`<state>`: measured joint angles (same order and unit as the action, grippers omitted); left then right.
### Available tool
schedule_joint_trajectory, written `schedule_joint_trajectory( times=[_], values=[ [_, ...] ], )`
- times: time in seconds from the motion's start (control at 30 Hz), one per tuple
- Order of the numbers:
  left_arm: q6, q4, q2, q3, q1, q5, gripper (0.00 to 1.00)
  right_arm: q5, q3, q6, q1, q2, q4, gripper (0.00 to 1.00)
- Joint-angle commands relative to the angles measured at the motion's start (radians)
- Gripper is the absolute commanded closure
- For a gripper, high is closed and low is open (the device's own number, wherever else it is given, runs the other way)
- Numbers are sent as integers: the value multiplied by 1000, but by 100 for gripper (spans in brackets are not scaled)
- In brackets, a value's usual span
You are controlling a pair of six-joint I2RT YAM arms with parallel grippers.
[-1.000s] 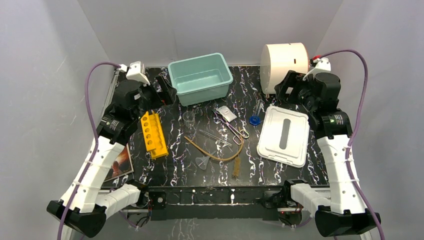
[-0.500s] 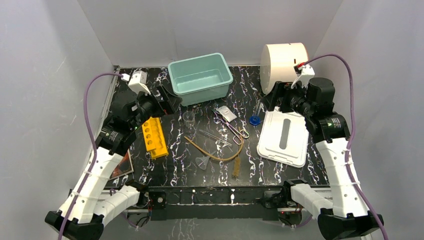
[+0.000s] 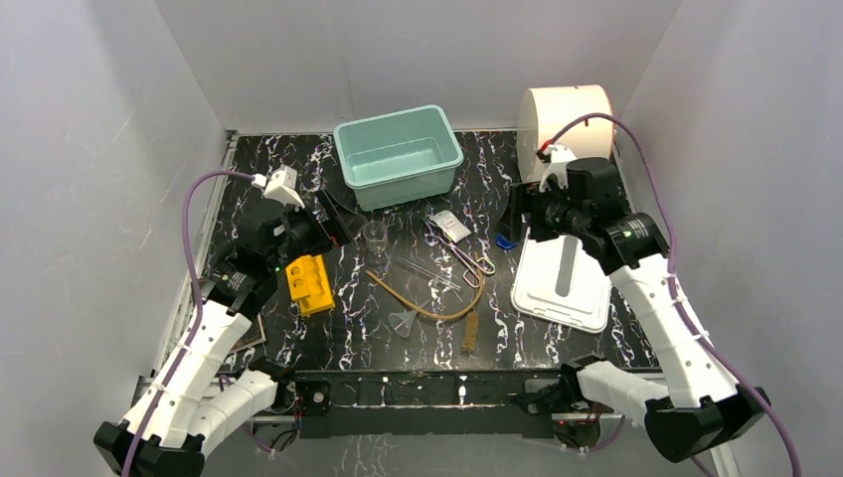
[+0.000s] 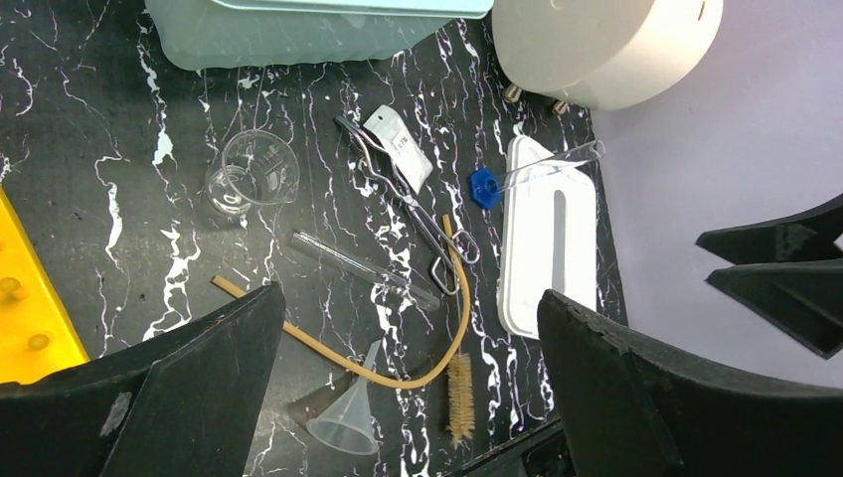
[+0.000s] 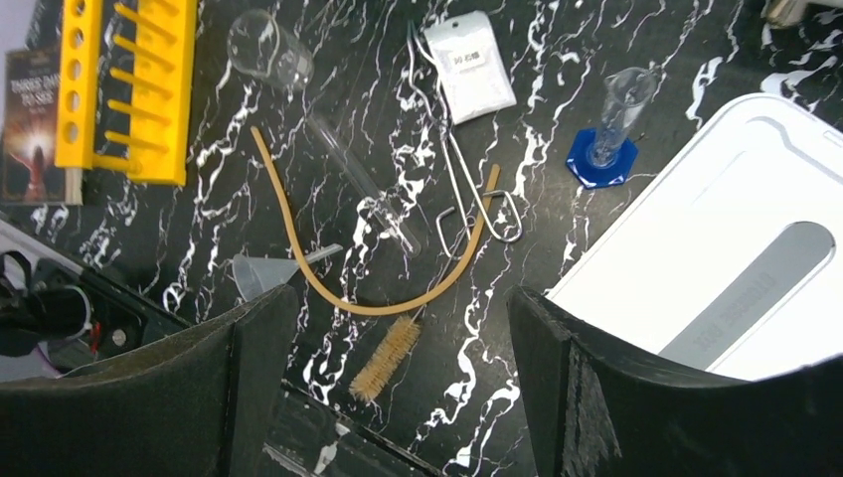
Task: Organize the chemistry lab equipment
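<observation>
I see my left tool (image 4: 409, 298) and right tool (image 5: 403, 293) both wide open, empty, above the desk (image 5: 557, 60).

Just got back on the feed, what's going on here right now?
Nothing is held. The left gripper and right gripper both hover above the black table with jaws open. The beaker, metal tongs, rubber tube, funnel and brush lie loose on it, none of them in the teal bin at the back.
</observation>
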<state>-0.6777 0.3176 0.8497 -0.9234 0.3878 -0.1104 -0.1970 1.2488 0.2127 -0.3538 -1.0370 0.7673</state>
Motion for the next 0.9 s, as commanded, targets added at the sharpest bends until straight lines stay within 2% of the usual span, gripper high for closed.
schedule_joint_trajectory(
  times=[0.0, 0.17, 0.33, 0.43, 0.67, 0.73, 0.8, 0.87],
  values=[
    [-8, -11, -8, -14, -7, -9, 2, 95, 70, 9, -100, -41, -11, 15],
    [15, 56, 15, -52, -7, 34, 2, 205, 91, 0, -238, -101, -31, 15],
    [4, 109, 27, -80, -7, 93, 2, 358, 95, -21, -432, -199, -68, 16],
    [11, 114, 24, -92, -7, 97, 2, 394, 77, -27, -520, -274, -116, 17],
    [37, 139, 39, -137, -7, 123, 2, 383, -36, -23, -550, -394, -296, 18],
    [28, 150, 38, -137, -7, 155, 2, 384, -40, -39, -550, -449, -306, 23],
    [30, 146, 36, -132, -7, 156, 2, 382, -34, -57, -550, -505, -307, 32],
    [33, 146, 35, -131, -7, 156, 2, 383, -25, -68, -550, -550, -310, 34]
  ],
)
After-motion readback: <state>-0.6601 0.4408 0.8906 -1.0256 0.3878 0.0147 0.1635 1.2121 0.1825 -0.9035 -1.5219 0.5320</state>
